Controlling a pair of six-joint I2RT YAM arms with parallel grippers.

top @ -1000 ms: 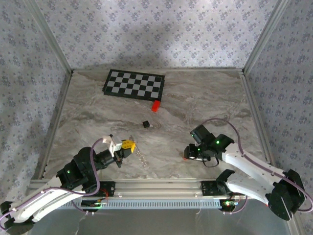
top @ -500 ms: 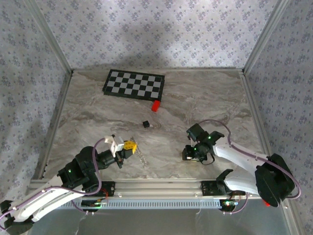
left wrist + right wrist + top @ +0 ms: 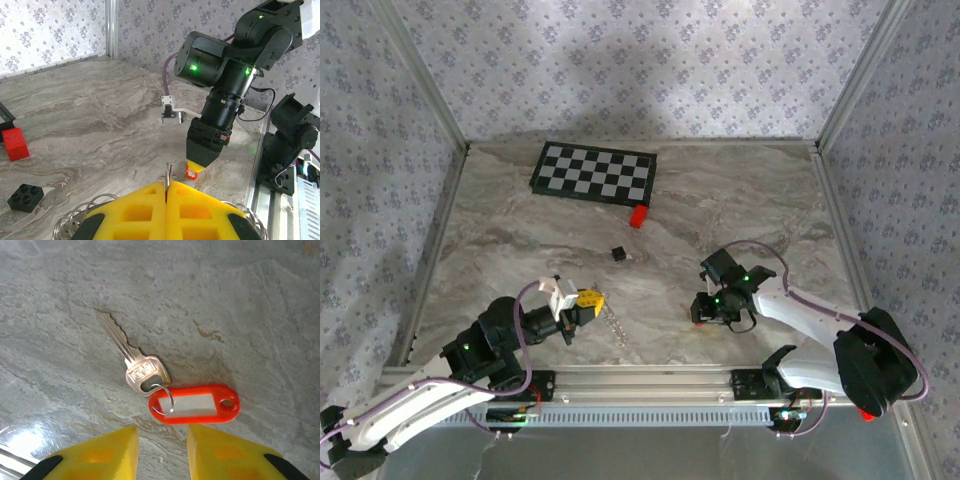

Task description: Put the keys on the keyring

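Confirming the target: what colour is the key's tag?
Key tag: red with pale insert; right wrist view.

Grey-veined marble worktop (image 3: 740, 200); black-and-white chequered board (image 3: 595, 172); red block (image 3: 638, 216); black cube (image 3: 618, 254); silvery keyring (image 3: 613, 322); key's tag (image 3: 195, 404) red with paler middle; yellow-padded left hand (image 3: 166, 190) and right hand (image 3: 162, 440); pale floral-print walls (image 3: 640, 60).

Your left arm (image 3: 415, 402) and right arm (image 3: 810, 315) have white shells between black round joints, and a pale purple cable (image 3: 168, 75) loops along each. Small green lights (image 3: 192, 67) glow on the joints. The right gripper (image 3: 194, 170) is black with yellow tips; the left fingers (image 3: 200, 215) are yellow foam with square hollows.
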